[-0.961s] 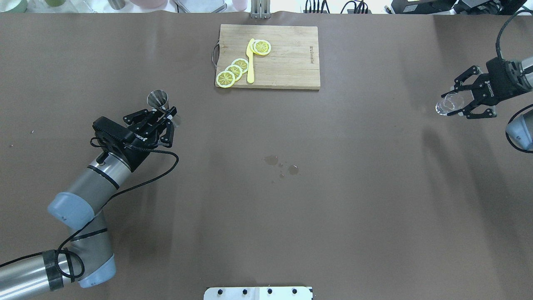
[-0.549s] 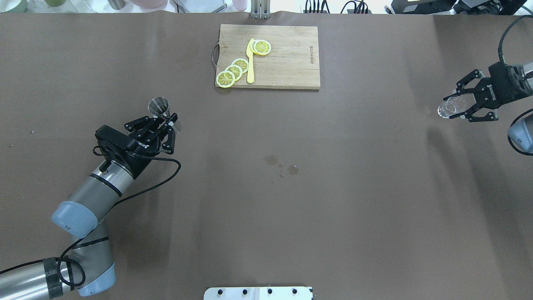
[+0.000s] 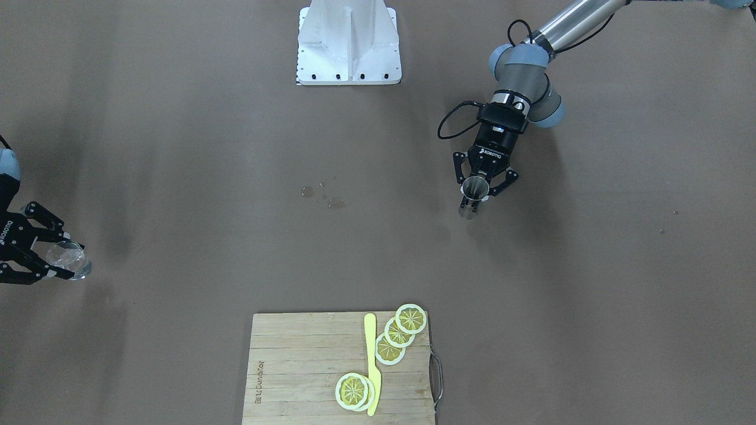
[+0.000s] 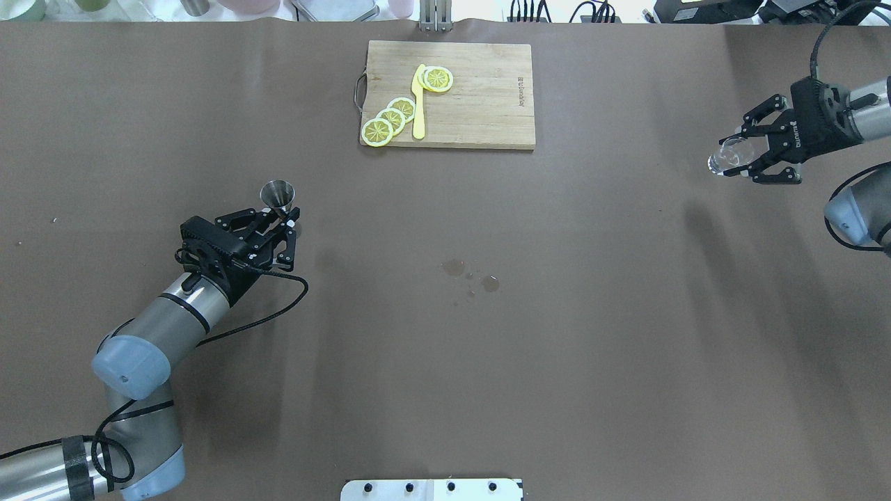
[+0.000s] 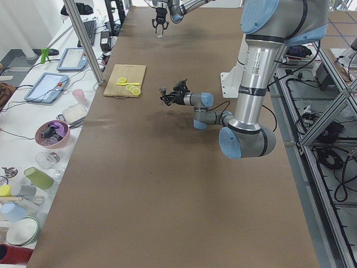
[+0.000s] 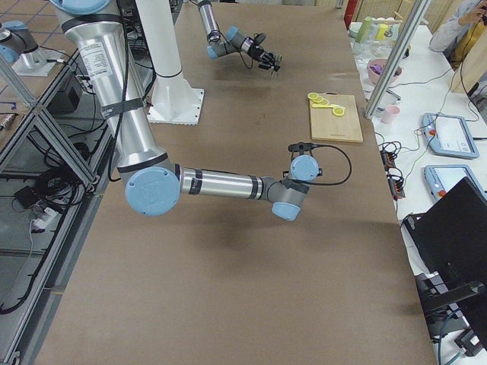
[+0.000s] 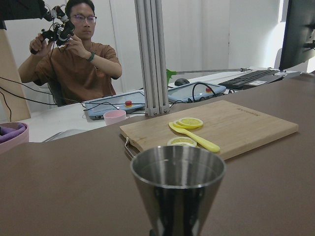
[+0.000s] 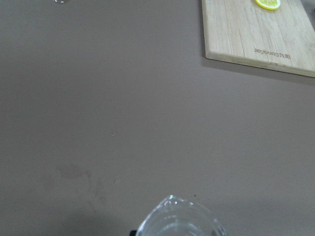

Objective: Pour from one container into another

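Note:
A steel jigger (image 4: 278, 193) stands upright in my left gripper (image 4: 285, 217), which is shut on its narrow waist, above the left part of the table. It shows again in the front view as the jigger (image 3: 474, 189) with the left gripper (image 3: 479, 192) around it, and its cup (image 7: 178, 189) fills the left wrist view. A clear glass (image 4: 724, 158) is held off the table at the far right by my right gripper (image 4: 738, 154), shut on it. The glass (image 3: 72, 258) and right gripper (image 3: 59, 255) sit at the front view's left edge. Its rim (image 8: 179, 219) shows in the right wrist view.
A wooden cutting board (image 4: 487, 104) with lemon slices (image 4: 390, 120) and a yellow knife (image 4: 418, 101) lies at the far middle. Wet spots (image 4: 472, 275) mark the brown table cover at the centre. A white mount plate (image 4: 431, 489) sits at the near edge.
My left gripper carried the jigger a little right and nearer the robot. My right gripper moved the glass leftward and farther away across the table.

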### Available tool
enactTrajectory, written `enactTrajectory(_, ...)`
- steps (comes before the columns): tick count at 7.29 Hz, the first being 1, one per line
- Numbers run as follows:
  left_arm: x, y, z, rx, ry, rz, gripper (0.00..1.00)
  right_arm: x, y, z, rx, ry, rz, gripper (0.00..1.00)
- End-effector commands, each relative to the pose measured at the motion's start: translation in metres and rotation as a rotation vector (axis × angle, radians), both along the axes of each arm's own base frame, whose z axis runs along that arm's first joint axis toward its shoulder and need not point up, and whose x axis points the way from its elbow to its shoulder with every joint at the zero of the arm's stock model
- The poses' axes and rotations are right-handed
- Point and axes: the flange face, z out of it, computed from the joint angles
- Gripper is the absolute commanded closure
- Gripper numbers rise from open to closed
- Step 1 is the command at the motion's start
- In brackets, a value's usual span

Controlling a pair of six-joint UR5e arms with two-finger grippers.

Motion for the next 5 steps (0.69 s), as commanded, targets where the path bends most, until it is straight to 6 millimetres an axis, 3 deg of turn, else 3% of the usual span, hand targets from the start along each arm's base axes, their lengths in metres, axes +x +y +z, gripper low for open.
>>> enactTrajectory(1,0.004,0.014,0.016,-0.013,-0.036,0.027,1.00,-0.021,0.016,-0.026,-0.029,-0.021,0.059,1.00)
enactTrajectory(3,-0.006,0.018,0.016,-0.010,-0.028,0.031,1.00,-0.017,0.045,-0.025,-0.066,-0.029,0.096,1.00)
enactTrajectory(5,-0.032,0.025,0.028,-0.011,-0.045,0.061,1.00,-0.007,0.068,-0.019,-0.130,-0.046,0.134,1.00)
